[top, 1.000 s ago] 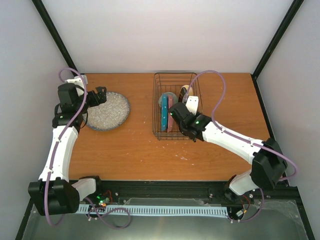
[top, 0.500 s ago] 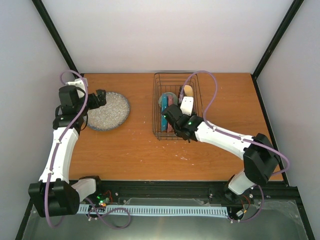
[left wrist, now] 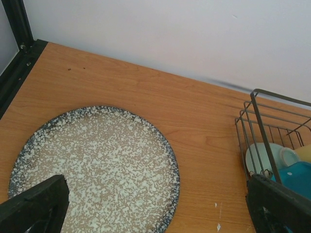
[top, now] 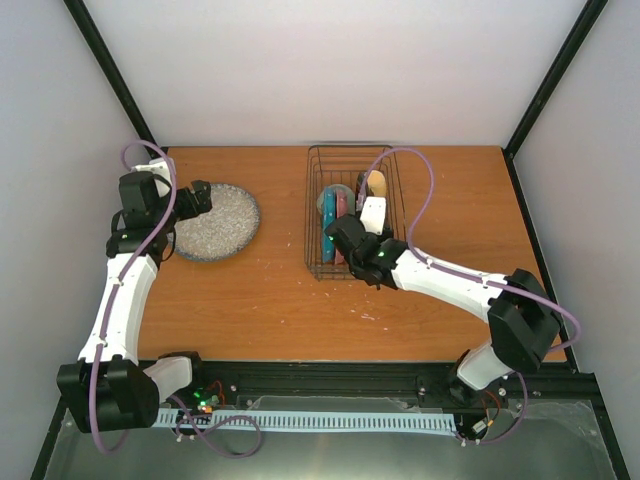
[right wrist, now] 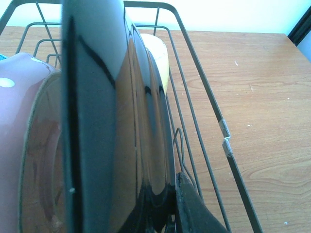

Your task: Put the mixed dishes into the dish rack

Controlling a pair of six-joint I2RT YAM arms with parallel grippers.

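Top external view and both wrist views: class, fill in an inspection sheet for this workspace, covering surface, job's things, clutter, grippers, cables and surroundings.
Surface: wooden table, a few small pale marks.
Job's things: dish rack holds the blue dotted plate and pink-red dotted plate on edge, plus the pale green bowl and yellow mug; grey speckled plate lies flat on the table outside, to the rack's left.
Clutter: nothing seen.
Grippers: left gripper above the grey plate's edge, fingers wide apart; right gripper inside the rack, fingers closed on a dish.
Cables: purple cable looping along each arm.
Surroundings: white walls, black frame posts.
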